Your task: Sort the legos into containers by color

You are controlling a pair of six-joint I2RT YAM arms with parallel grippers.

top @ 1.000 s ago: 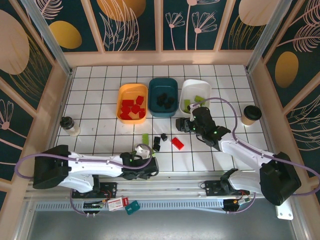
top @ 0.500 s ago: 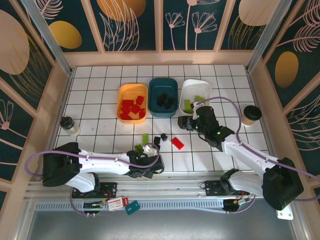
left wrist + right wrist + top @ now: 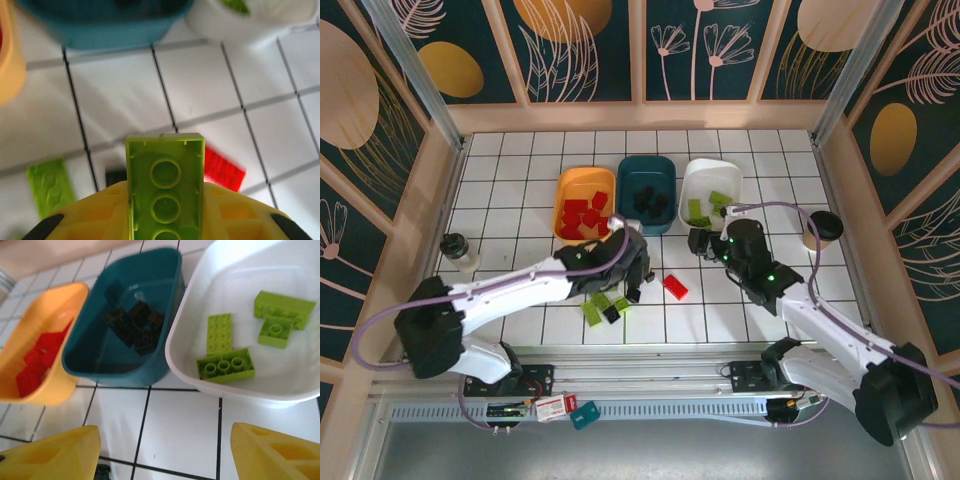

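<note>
Tiled tabletop [image 3: 200, 85]; lime brick [image 3: 165, 172] half cropped, wedged in left tool [image 3: 165, 215].

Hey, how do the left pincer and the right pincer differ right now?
The left pincer is shut on a lime green brick; the right pincer is open and empty. The left pincer sits nearer the teal tub; the right pincer sits nearer the white tub. Both have yellow fingers.

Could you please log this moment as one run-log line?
left fingers: shut on lime brick | right fingers: open, facing white tub | red brick: loose on table
</note>
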